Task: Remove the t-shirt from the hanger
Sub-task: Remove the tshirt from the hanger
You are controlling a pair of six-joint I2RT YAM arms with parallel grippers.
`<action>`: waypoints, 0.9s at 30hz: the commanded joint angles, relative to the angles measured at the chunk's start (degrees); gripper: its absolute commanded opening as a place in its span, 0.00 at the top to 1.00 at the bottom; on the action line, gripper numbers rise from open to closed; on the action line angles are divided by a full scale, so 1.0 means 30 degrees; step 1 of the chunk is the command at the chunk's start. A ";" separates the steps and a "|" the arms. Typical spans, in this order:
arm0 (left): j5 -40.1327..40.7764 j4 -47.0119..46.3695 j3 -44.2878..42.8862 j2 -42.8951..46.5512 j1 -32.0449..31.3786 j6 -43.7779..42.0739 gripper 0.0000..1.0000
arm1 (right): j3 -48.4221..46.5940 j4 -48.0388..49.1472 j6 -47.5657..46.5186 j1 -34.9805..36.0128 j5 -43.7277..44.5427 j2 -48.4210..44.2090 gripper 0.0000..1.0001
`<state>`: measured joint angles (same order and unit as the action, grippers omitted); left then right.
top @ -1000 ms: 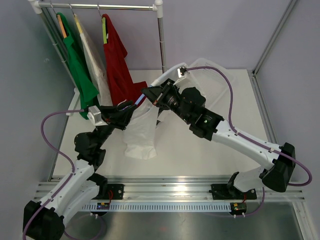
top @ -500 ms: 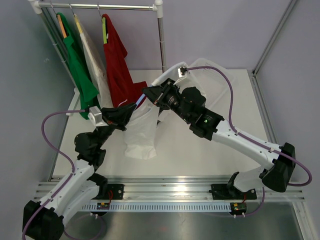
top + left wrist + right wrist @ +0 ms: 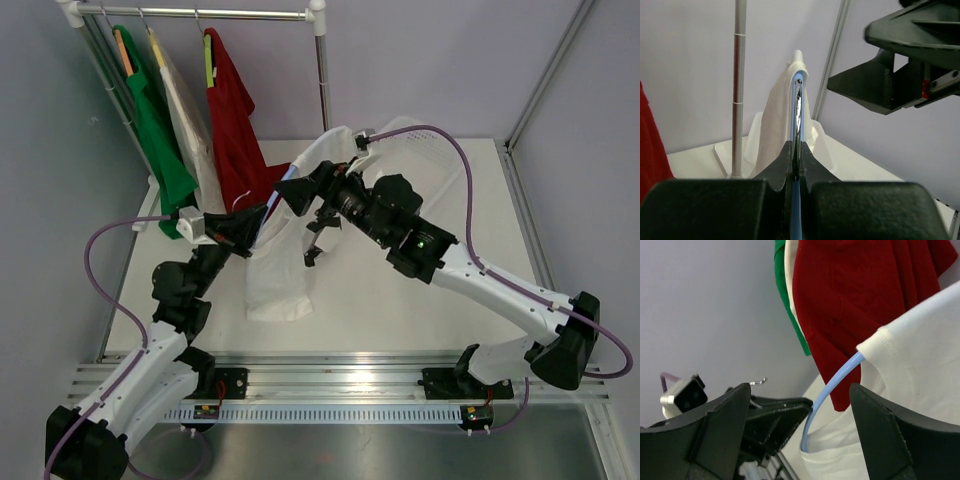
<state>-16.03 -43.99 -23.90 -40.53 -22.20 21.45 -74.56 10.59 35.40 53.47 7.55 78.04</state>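
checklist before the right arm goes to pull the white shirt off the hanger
1. Left gripper clamped on the blue hanger: ok.
2. Right gripper open and holding nothing: ok.
3. Shirt edge between the right fingers: not ok; it and the hanger arm sit beyond the fingertips.
4. White t-shirt off the hanger: not ok; one hanger arm is inside it.
5. Clearance from the red t-shirt behind: cannot tell.

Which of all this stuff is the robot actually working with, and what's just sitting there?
Part of the job: white t-shirt, blue hanger, left gripper (shut on the hanger), right gripper (open).

Just standing by: red shirt, green shirt, cream shirt, clothes rack, clear bin.
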 commanded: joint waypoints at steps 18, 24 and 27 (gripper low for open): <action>0.2649 -0.0254 -0.1260 0.0356 0.0045 -0.0383 1.00 | 0.6126 0.2028 -1.2500 -0.0099 0.3575 -0.5034 0.00; 0.2795 -0.0307 -0.1232 0.0533 0.0045 -0.0500 1.00 | 0.8242 0.4262 -1.2941 -0.0334 0.4310 -0.6735 0.01; 0.2795 -0.0367 -0.1233 0.0416 0.0045 -0.0588 1.00 | 0.8390 0.4263 -1.3263 -0.0334 0.4366 -0.6941 0.00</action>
<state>-9.30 -38.83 -24.62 -40.45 -22.20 20.78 -49.78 17.56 -1.83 52.84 18.11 58.48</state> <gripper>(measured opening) 0.027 0.993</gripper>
